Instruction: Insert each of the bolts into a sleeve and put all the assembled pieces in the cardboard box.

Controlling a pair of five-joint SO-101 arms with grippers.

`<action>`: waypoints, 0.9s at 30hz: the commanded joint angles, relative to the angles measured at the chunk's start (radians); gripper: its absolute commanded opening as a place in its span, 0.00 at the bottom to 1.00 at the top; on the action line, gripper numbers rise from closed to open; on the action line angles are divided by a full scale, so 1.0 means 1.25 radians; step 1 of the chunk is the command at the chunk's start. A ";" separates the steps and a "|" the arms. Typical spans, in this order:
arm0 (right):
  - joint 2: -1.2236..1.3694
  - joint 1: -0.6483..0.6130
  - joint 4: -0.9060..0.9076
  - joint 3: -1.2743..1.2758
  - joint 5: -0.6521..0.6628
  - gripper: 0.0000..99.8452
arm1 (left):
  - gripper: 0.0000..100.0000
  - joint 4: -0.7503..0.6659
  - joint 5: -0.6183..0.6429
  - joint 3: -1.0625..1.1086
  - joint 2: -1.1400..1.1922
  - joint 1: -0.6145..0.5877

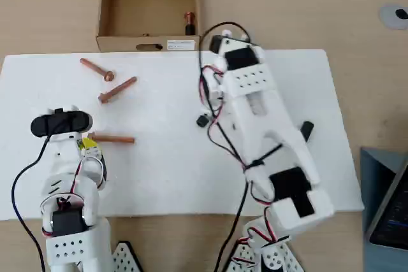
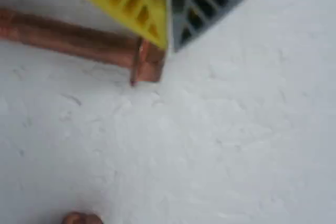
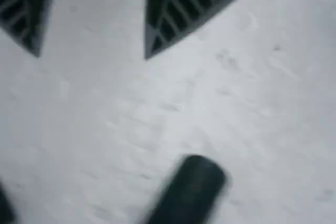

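At the near left corner of the white mat (image 1: 166, 176), the left claw (image 2: 168, 45) points down with its yellow and grey fingers together, tips just over the head of the nearest bolt (image 2: 79, 40); nothing is seen between the fingers; that bolt lies flat, shank running toward the mat's middle; judgement: it lies where this claw can take it by the head end, leaving the shank free to enter a sleeve; the left arm (image 1: 70, 221) is folded close above its base, wrist bent downward; a second bolt (image 1: 95, 68) and a third bolt (image 1: 118, 90) lie loose near the mat's far left corner, close together, neither sleeved; the cardboard box (image 1: 146, 44) stands on the worktop (image 1: 357, 23) against the mat's far edge, open side up; one assembled piece (image 1: 189, 22) rests in its near right corner, so the task is judged partly done, with three bolts outstanding; the right arm (image 1: 261, 125) is stretched forward across the mat's middle, its end close to the far edge beside the box's right corner; the right claw (image 3: 92, 51) hangs over bare mat, fingers well apart and empty, with a black sleeve (image 3: 191, 187) lying near it; judgement: posed to collect a sleeve; a further sleeve (image 1: 306, 130) lies toward the mat's right edge beside that arm; whether these two are one and the same cannot be told
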 commanded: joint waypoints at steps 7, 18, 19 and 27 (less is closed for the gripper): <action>0.129 -0.067 -0.052 -0.152 -0.009 0.16 | 0.00 -0.009 0.000 0.010 -0.002 -0.002; 0.295 -0.063 -0.048 -0.278 -0.009 0.16 | 0.00 -0.009 0.000 0.010 -0.002 -0.002; 0.307 -0.063 -0.048 -0.284 -0.009 0.16 | 0.00 -0.009 0.000 0.010 -0.002 -0.002; 0.387 -0.057 -0.049 -0.326 -0.009 0.16 | 0.00 -0.009 0.000 0.010 -0.002 -0.002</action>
